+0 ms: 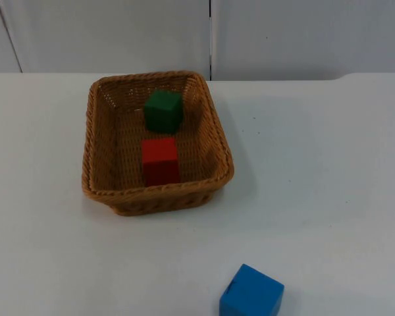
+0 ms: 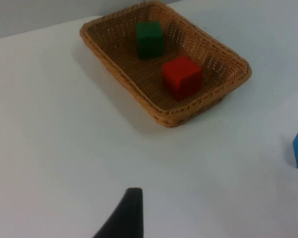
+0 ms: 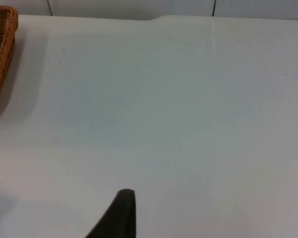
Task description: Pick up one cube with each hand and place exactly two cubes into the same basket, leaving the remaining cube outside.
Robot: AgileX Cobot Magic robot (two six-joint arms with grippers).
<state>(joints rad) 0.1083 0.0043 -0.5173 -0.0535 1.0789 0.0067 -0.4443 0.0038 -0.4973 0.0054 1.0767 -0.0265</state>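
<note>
Your green cube (image 1: pixel 163 110) and red cube (image 1: pixel 160 160) already sit in the basket (image 1: pixel 92 141), with the blue cube (image 1: pixel 251 291) well apart on the table. Leave it there. I cannot tell how the left gripper (image 2: pixel 124 215) or right gripper (image 3: pixel 116 215) stands, so keep both clear.

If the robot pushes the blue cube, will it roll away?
Probably not. The blue cube has flat faces and sits flat on the white table, so it should slide rather than roll. Its square, squat shape looks hard to tip. The table looks smooth, so it may slide easily.
</note>
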